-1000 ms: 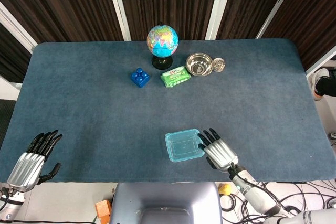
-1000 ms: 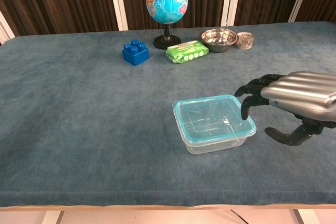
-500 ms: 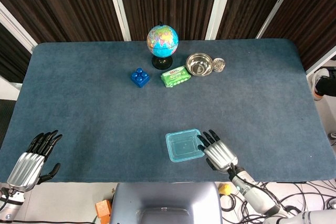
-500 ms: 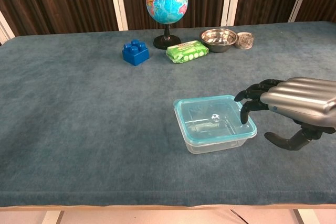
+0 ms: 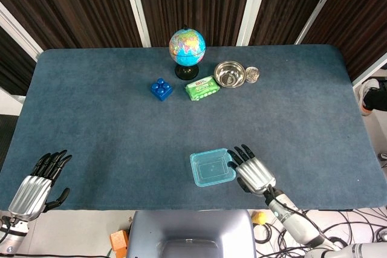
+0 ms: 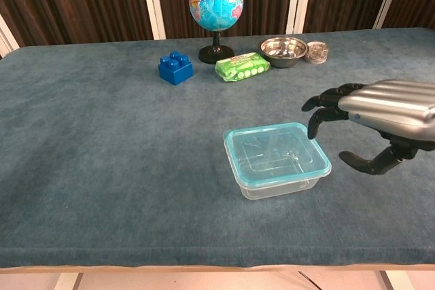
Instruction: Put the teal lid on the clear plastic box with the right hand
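Teal lid (image 6: 276, 152) sits on top of the clear plastic box (image 6: 282, 183), rim to rim, covering the whole opening. In the chest view the pair lies just right of centre, in the lower half of the frame; in the head view it is low in the frame, a little right of centre (image 5: 211, 167). The box rests flat on the blue table (image 6: 102, 140).

Right hand (image 6: 380, 117) is at the right edge of the chest view, just beside the box's right end, palm down, raised off the cloth. Fingers are spread and lightly curled with dark fingertips (image 6: 314, 127) pointing toward the lid; thumb hangs lower, apart from the rest. It holds nothing. Fingertips sit above the lid's right corner with a gap visible (head view makes them look as if touching the lid edge; chest view shows them clear of it).

Left hand (image 5: 35, 185) is at the lower left corner of the head view, near the table edge, fingers apart, empty.

Along the top centre of both views, well apart from the box: globe (image 6: 216, 1) on a dark stand, blue toy brick (image 6: 175, 67) to its left, green packet (image 6: 242, 67) just in front, steel bowl (image 6: 283, 49), and a small glass jar (image 6: 316, 51) beside the bowl.
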Action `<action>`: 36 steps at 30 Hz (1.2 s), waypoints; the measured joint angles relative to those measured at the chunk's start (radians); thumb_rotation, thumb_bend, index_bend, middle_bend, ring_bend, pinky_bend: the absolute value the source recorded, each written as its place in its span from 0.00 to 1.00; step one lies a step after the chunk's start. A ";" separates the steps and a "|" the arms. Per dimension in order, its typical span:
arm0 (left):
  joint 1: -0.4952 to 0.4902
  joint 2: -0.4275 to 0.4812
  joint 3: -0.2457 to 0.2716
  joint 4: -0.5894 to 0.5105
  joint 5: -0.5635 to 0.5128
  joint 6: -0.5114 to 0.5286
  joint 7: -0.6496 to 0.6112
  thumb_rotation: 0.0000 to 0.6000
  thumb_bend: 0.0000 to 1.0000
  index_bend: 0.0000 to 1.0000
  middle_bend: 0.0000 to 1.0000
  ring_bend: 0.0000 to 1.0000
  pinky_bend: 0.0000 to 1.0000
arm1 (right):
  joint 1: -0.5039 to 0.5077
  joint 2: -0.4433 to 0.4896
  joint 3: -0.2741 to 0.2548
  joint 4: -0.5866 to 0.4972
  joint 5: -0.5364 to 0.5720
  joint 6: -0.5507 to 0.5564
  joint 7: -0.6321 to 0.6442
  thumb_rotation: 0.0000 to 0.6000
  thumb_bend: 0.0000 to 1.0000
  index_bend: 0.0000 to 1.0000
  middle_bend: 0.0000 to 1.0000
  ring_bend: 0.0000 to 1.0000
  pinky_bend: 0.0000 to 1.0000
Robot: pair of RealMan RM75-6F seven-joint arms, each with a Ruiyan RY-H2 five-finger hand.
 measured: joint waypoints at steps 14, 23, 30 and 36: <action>0.000 0.000 0.000 0.001 0.000 0.001 -0.003 1.00 0.38 0.00 0.00 0.00 0.00 | 0.071 -0.150 0.081 0.021 0.113 -0.022 -0.129 1.00 0.56 0.28 0.05 0.00 0.00; 0.001 0.005 -0.001 0.007 0.001 0.008 -0.021 1.00 0.38 0.00 0.00 0.00 0.00 | 0.137 -0.252 0.120 0.061 0.257 0.000 -0.247 1.00 0.60 0.29 0.05 0.00 0.00; 0.001 0.003 0.000 0.006 0.002 0.006 -0.015 1.00 0.39 0.00 0.00 0.00 0.00 | 0.159 -0.272 0.131 0.065 0.291 0.023 -0.264 1.00 0.63 0.29 0.05 0.00 0.00; 0.001 0.003 0.000 0.006 0.002 0.005 -0.014 1.00 0.39 0.00 0.00 0.00 0.00 | 0.174 -0.290 0.131 0.079 0.317 0.027 -0.269 1.00 0.63 0.29 0.05 0.00 0.00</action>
